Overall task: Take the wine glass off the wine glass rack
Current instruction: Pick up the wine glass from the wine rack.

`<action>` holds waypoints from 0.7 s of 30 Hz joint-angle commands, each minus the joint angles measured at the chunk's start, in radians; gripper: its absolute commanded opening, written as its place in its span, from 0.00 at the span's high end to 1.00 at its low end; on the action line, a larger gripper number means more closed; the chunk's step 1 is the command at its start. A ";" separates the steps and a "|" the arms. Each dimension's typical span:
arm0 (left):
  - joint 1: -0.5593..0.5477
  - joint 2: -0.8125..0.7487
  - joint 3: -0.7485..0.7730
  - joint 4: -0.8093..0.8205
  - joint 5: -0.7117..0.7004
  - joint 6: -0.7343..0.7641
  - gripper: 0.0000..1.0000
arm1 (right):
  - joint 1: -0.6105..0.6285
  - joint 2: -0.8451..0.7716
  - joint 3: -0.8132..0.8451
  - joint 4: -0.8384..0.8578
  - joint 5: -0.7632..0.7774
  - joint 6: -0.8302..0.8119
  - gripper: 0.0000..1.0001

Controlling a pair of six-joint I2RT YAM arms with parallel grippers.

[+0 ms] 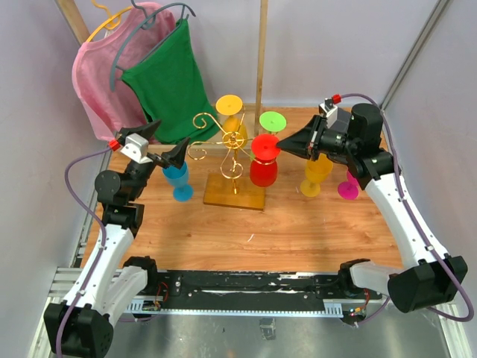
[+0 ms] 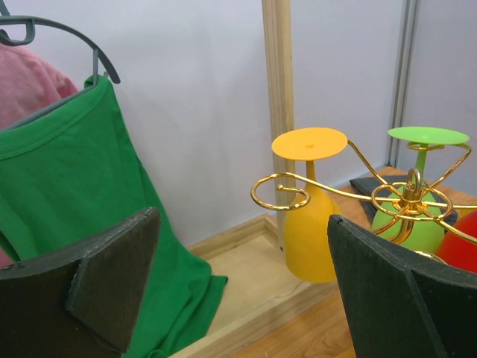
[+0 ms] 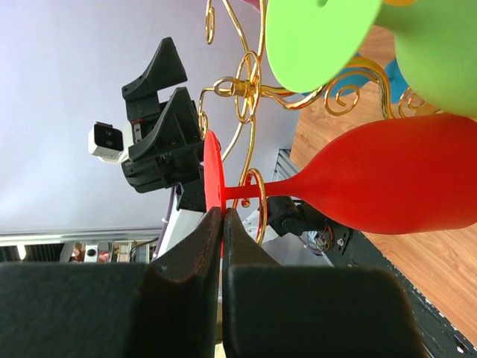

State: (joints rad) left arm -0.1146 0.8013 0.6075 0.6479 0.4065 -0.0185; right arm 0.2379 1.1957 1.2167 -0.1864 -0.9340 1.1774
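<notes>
The gold wire wine glass rack (image 1: 232, 153) stands mid-table on a square wood base (image 1: 235, 195). A red wine glass (image 1: 264, 168) hangs upside down on its right side. In the right wrist view its stem (image 3: 268, 186) runs through a gold ring of the rack (image 3: 246, 86). My right gripper (image 3: 222, 216) is shut on the rim of the red glass's flat foot (image 3: 212, 171), reaching in from the right (image 1: 285, 144). My left gripper (image 1: 165, 143) hangs open to the left of the rack with nothing between its fingers (image 2: 244, 224).
A yellow glass (image 2: 309, 216) and a green glass (image 2: 417, 216) also hang on the rack. A blue glass (image 1: 177, 179) stands under my left gripper. Another yellow glass (image 1: 317, 175) and a magenta one (image 1: 347, 186) stand at the right. Green (image 1: 168, 82) and pink shirts hang back left.
</notes>
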 commanded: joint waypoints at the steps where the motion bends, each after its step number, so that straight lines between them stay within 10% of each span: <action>1: -0.007 -0.002 0.017 0.007 0.015 0.015 0.01 | 0.029 -0.009 -0.004 0.037 -0.002 0.011 0.99; 21: -0.007 0.012 0.027 0.007 0.029 0.005 0.01 | 0.020 -0.068 -0.014 0.010 0.009 0.016 0.99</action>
State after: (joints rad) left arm -0.1146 0.8162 0.6075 0.6479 0.4240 -0.0189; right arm 0.2481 1.1610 1.1988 -0.1822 -0.9188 1.1831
